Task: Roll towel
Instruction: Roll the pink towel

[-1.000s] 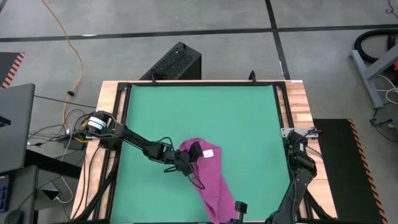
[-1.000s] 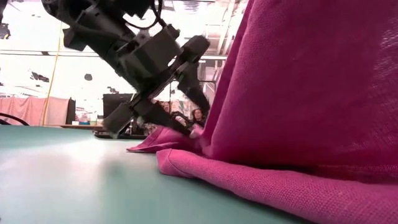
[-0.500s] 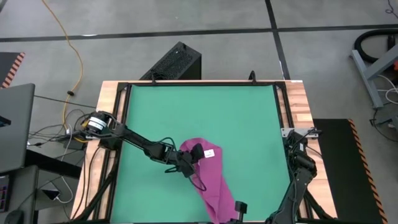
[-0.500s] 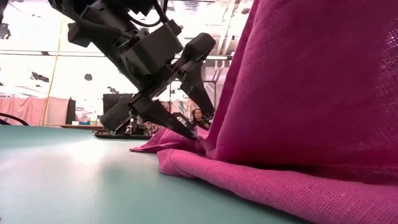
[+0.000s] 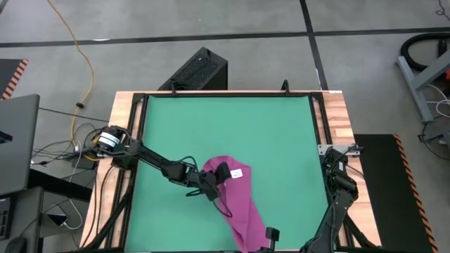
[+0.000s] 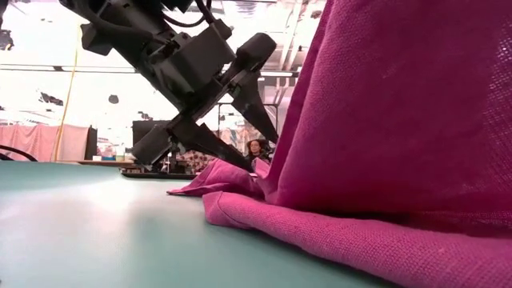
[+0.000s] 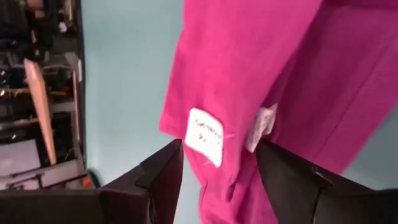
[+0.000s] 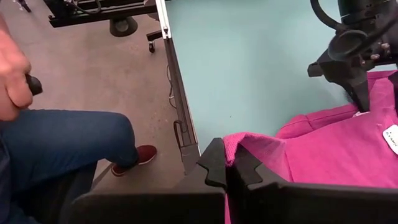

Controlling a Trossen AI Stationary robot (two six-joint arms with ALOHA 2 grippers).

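On the green table (image 5: 176,126), the open left claw (image 5: 219,173) straddles the towel (image 5: 239,204); the right claw (image 8: 229,167) pinches its corner.

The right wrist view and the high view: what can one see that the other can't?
Only the right wrist view shows a person's leg and red shoe on the floor beside the table, and the right pincer shut on a towel corner. Only the high view shows the whole green table, a yellow cable and a black box on the floor. Both show the towel with its white tag, and the open left pincer over it.
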